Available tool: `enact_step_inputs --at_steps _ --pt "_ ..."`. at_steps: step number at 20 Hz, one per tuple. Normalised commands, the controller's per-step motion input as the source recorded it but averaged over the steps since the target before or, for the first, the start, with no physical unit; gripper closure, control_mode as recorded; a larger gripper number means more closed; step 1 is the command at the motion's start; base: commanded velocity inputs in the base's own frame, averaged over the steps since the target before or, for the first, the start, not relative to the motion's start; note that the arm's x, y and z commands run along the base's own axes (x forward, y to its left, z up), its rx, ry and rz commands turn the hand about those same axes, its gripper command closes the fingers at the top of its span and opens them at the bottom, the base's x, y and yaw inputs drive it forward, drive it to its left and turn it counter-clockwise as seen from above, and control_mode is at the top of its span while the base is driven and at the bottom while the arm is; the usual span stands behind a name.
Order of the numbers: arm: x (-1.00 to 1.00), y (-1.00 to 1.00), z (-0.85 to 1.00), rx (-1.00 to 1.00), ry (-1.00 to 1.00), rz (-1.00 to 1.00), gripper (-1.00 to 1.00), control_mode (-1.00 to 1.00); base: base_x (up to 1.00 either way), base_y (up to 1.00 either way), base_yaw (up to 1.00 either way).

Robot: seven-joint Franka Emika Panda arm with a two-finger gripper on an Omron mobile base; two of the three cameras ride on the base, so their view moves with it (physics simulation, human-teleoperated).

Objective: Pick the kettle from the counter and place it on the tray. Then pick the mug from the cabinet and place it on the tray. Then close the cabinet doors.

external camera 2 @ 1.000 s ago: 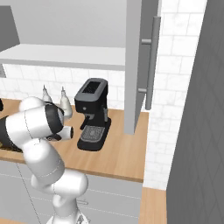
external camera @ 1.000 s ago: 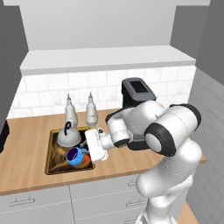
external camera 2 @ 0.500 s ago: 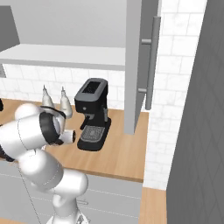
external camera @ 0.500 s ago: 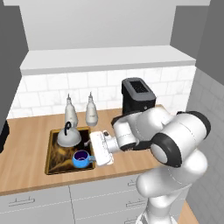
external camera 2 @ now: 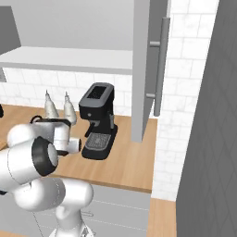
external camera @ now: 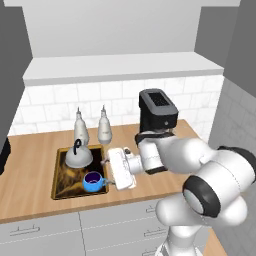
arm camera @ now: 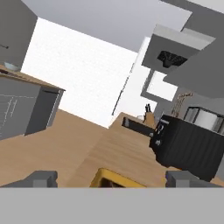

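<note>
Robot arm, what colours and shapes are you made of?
The arm is built of fat, rounded, glossy white shells with dark grey rings at the joints. Its hand is a flat white block, and the gripper ends in two small dark grey fingertips. No cables or markings show.

Kettle [external camera: 78, 156] and mug [external camera: 93, 181] on tray [external camera: 61, 184], kettle behind, bottles [external camera: 103, 126] seemingly behind tray, counter [external camera: 30, 175] beneath
</note>
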Motion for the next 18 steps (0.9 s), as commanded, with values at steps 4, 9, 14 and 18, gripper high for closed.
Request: enact_step_inputs --at_steps 4,9,14,18 --pt "-0.48 0.01 1.00 -0.04 0.00 -0.10 -1.00 -1.00 0.00 0.00 0.00" --pt "-0.46 0.00 1.00 -0.09 0.00 -0.10 -1.00 -1.00 0.00 0.00 0.00" --pt "-0.49 0.00 1.00 -0.11 0.00 -0.11 -1.00 -1.00 0.00 0.00 0.00" --pt "-0.54 -0.09 0.77 -0.11 0.02 -0.17 -1.00 -1.00 0.00 0.00 0.00"
